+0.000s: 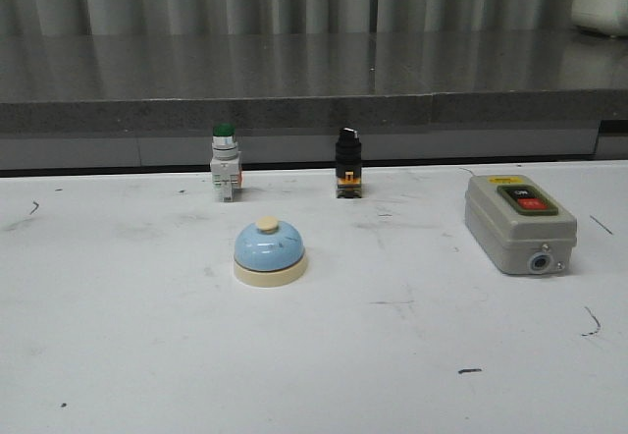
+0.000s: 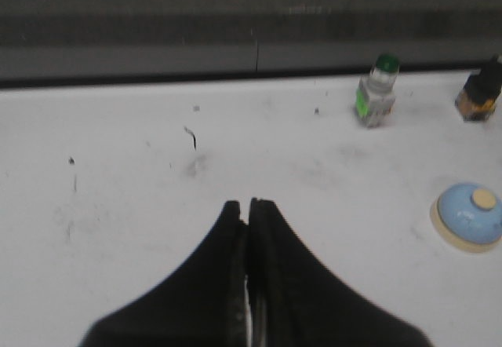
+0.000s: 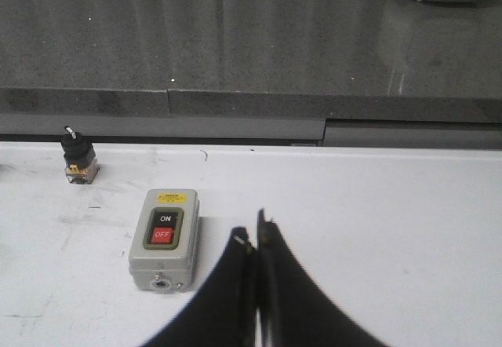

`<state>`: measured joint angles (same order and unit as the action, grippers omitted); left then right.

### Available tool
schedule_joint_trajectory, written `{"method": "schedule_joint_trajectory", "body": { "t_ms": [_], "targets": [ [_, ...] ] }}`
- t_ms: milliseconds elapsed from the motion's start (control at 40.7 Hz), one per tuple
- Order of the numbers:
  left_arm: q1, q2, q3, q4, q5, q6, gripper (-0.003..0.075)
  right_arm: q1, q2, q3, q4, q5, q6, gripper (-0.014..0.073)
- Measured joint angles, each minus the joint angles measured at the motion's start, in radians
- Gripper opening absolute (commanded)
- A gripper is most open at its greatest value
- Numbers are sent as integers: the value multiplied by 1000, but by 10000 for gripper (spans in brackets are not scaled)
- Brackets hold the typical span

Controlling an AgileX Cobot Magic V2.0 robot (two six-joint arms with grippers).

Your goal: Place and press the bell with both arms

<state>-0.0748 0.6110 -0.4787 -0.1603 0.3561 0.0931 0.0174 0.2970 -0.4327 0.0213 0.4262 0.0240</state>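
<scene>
The light-blue bell [image 1: 270, 252] with cream base and cream button stands upright on the white table, left of centre. It also shows in the left wrist view [image 2: 469, 217], off to one side of my left gripper [image 2: 245, 204], which is shut and empty over bare table. My right gripper [image 3: 252, 233] is shut and empty, held high above the table. The bell is out of the right wrist view. Neither arm shows in the front view.
A green-capped push button [image 1: 225, 162] and a black selector switch [image 1: 347, 163] stand behind the bell near the table's far edge. The grey switch box [image 1: 518, 222] sits at the right. A dark raised ledge [image 1: 314, 81] runs along the back.
</scene>
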Motion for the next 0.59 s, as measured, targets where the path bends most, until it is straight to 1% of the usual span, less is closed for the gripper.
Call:
{"method": "schedule_joint_trajectory", "body": {
  "t_ms": [172, 295, 368, 491, 589],
  "targets": [
    [0, -196, 80, -18, -12, 0, -20, 0, 44, 0, 0, 8, 0, -69],
    [0, -284, 105, -26, -12, 0, -20, 0, 140, 0, 14, 6, 0, -69],
    [0, -316, 114, -28, -12, 0, -20, 2, 222, -2, 39, -19, 0, -69],
    [0, -330, 114, -28, -12, 0, -20, 46, 378, -22, 88, -99, 0, -69],
    [0, -330, 114, -28, -12, 0, -20, 114, 516, -59, 101, -157, 0, -69]
  ]
}}
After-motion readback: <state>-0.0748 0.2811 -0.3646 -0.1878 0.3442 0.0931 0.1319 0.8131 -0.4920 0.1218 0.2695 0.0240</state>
